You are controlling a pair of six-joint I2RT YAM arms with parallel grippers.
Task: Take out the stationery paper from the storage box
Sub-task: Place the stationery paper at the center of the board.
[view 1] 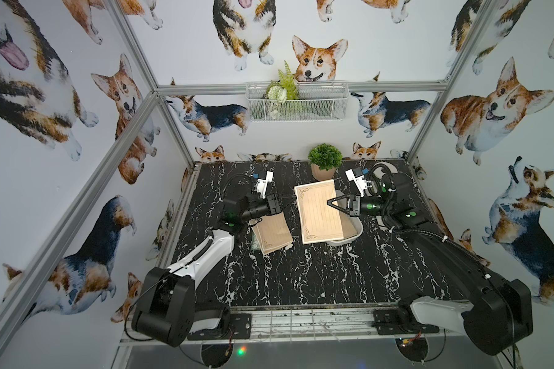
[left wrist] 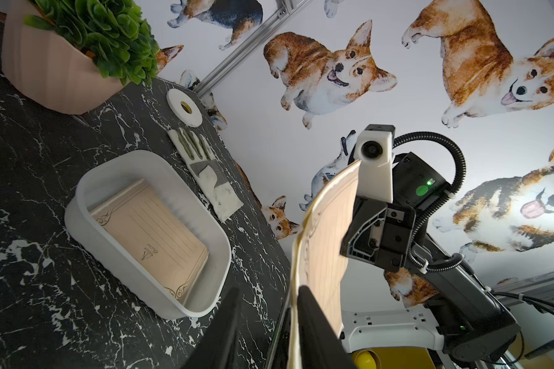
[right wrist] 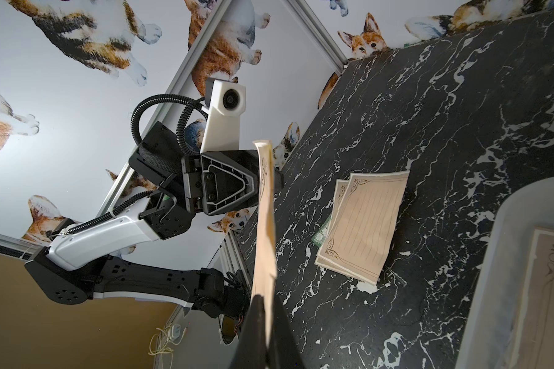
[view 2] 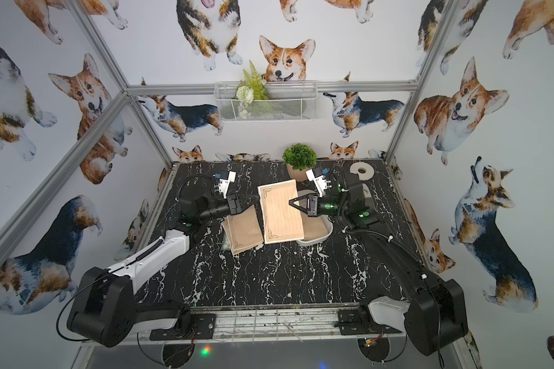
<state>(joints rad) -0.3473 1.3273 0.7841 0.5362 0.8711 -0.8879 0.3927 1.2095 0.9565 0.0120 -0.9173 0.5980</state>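
Where raised clear of the table, look first at the stationery paper (view 1: 320,211): one tan ruled sheet with scroll corners, hanging above the storage box (view 1: 356,235), partly hiding it in both top views and bowed under its own limpness. Pinched at one edge by the right gripper (right wrist: 266,298), jaws fully together on it, likely so as to keep it off the other sheets. Straddled at the opposite edge by the left gripper (left wrist: 267,289): jaws partly apart, one finger (left wrist: 314,319) against the paper, a gap at the other, so no firm grip there yet; probably placed for a handover toward its own side.

Below, inside the box, more tan sheets (left wrist: 151,230) lying flat on the floor, probably awkward to pick except one at a time. Left of the box, on the black marbled table (view 1: 301,281), a small pile (right wrist: 362,223) already out, skewed, with a green-patterned sheet (right wrist: 322,236) peeking from beneath. On the far side of the box from the pile, a grey-and-white glove (left wrist: 205,172) and a white tape roll (left wrist: 184,107), and behind the box a potted plant (left wrist: 77,48), all apart from the work.

No brand or label to read anywhere; only a tiny ornament (left wrist: 147,254) with what may be letters on the top sheet in the box, too small to make out.
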